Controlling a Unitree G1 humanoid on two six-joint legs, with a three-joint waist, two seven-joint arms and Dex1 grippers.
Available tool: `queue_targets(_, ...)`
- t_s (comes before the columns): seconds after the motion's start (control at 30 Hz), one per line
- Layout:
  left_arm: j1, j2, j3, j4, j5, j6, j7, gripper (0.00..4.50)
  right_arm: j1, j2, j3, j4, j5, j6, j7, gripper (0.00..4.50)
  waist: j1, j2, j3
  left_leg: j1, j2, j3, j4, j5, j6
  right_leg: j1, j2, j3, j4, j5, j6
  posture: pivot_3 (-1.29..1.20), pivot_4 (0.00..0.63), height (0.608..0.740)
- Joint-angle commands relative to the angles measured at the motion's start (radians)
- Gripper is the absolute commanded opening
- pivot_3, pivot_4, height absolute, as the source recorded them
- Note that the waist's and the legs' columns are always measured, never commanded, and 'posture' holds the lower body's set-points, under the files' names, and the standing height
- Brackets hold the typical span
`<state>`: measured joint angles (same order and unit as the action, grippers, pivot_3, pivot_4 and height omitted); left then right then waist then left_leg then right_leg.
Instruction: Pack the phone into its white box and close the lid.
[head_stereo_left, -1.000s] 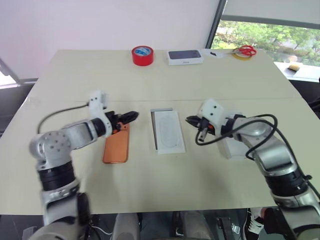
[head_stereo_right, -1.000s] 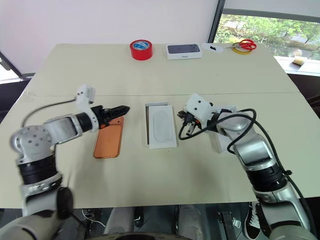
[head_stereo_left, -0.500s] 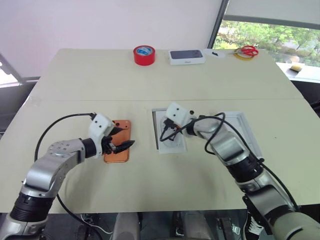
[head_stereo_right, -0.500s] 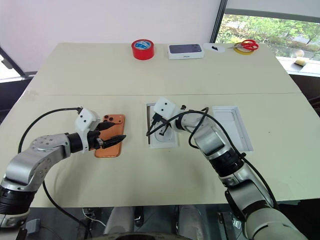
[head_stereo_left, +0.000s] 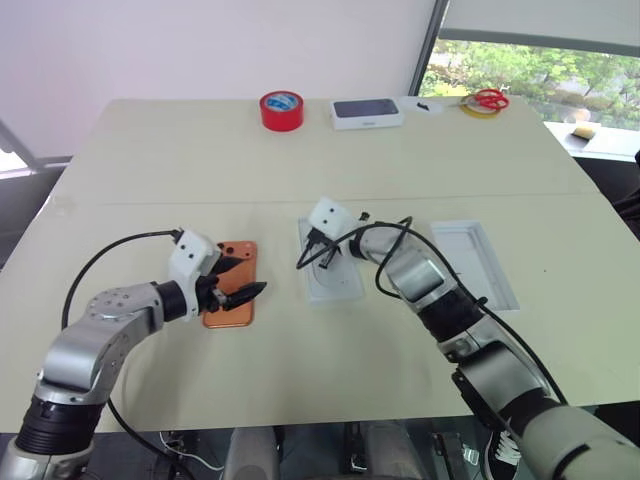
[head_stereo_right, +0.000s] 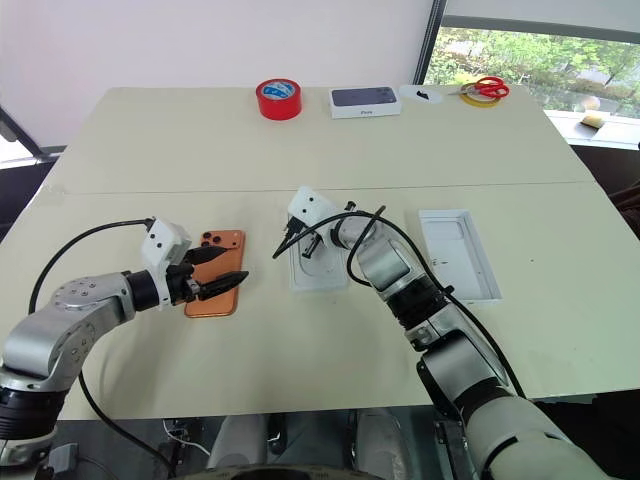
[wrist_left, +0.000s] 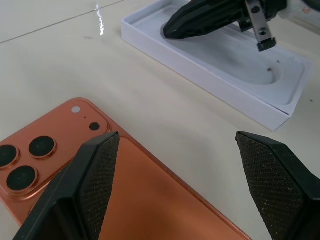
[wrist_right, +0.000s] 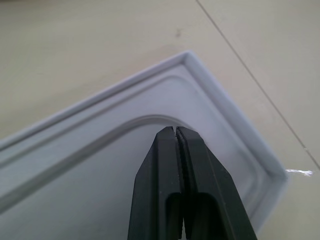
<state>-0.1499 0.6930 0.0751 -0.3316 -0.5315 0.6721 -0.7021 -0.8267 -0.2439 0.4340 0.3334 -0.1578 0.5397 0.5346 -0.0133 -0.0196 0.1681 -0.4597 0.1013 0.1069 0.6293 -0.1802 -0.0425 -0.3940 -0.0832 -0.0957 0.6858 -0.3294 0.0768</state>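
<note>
The orange phone (head_stereo_left: 229, 286) lies back up on the table, its lenses (wrist_left: 22, 160) toward the far end. My left gripper (head_stereo_left: 245, 284) hovers open just over the phone's right edge, nothing between its fingers (wrist_left: 95, 175). The white box (head_stereo_left: 304, 262) sits mid-table, and a white card (wrist_left: 235, 57) with an oval outline lies in it, hiding its floor. My right gripper (wrist_right: 175, 131) is shut and empty, its tip low over that card near the box's far left corner. The lid (head_stereo_left: 500, 290), a slightly wider all-white tray, lies open side up to the right.
At the table's far edge stand a red tape roll (head_stereo_left: 281, 108), a white box with a dark phone picture (head_stereo_left: 367, 112), and red-handled scissors (head_stereo_left: 488, 100). Bare tabletop lies between phone and box and along the near edge.
My right arm swung left from over the lid to the white box, uncovering the lid. My left gripper drew back and sank beside the phone, rolling at the wrist. The camera shifted slightly.
</note>
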Motion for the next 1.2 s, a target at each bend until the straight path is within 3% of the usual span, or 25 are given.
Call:
queue_targets(0.03, 0.005, -0.003, 0.029, -0.042, -0.008, -0.002, 0.007, 3.90, -0.019, 0.002, -0.029, -0.029, -0.013, -0.025, -0.006, 0.08, 0.000, 0.000, 0.000, 0.000, 0.000, 0.000, 0.000, 0.000, 0.000, 0.000, 0.000, 0.000, 0.000, 0.000, 0.000, 0.00, 0.150, 0.730)
queue_targets(0.5, 0.001, 0.001, 0.081, -0.009, -0.027, 0.022, 0.012, 3.90, 0.211, -0.200, -0.034, -0.615, 0.079, 0.178, 0.231, 0.08, -0.001, 0.000, 0.000, 0.000, 0.000, 0.000, 0.000, 0.000, 0.000, 0.000, 0.000, 0.000, 0.000, 0.000, 0.000, 0.00, 0.150, 0.730)
queue_targets(0.6, -0.024, -0.034, 0.177, 0.036, -0.115, 0.145, 0.085, 3.90, 0.215, -0.167, -0.017, -0.622, 0.069, 0.203, 0.202, 0.08, -0.002, 0.000, 0.000, 0.000, 0.000, -0.001, -0.001, 0.000, 0.000, 0.000, 0.001, 0.000, 0.000, 0.000, 0.000, 0.00, 0.150, 0.730)
queue_targets(0.67, -0.048, -0.051, 0.248, 0.079, -0.155, 0.246, 0.162, 4.47, 0.199, -0.119, 0.000, -0.602, 0.059, 0.216, 0.169, 0.00, -0.002, 0.000, 0.000, 0.000, 0.000, -0.001, 0.000, 0.000, 0.000, 0.000, 0.001, 0.000, 0.000, 0.000, 0.000, 0.00, 0.150, 0.730)
queue_targets(0.83, -0.063, -0.041, 0.355, 0.090, -0.222, 0.454, 0.267, 4.47, 0.147, -0.033, 0.077, -0.542, 0.031, 0.223, 0.138, 0.00, -0.001, 0.000, 0.000, 0.000, 0.000, -0.001, 0.000, 0.000, 0.000, 0.000, 0.000, 0.000, 0.000, 0.000, 0.000, 0.00, 0.150, 0.730)
queue_targets(1.03, -0.070, -0.049, 0.397, 0.095, -0.287, 0.658, 0.323, 4.47, 0.096, -0.019, 0.166, -0.462, 0.021, 0.188, 0.180, 0.00, 0.001, -0.001, -0.001, 0.000, 0.000, -0.002, 0.000, 0.000, 0.000, 0.001, 0.000, 0.000, 0.000, 0.000, 0.000, 0.00, 0.150, 0.730)
queue_targets(1.2, -0.098, -0.137, 0.440, 0.074, -0.360, 0.811, 0.363, 4.47, 0.069, -0.005, 0.228, -0.377, -0.001, 0.153, 0.216, 0.00, -0.001, -0.001, -0.001, 0.001, 0.000, -0.002, 0.000, 0.000, 0.000, 0.001, 0.000, 0.000, 0.000, 0.000, 0.000, 0.00, 0.150, 0.730)
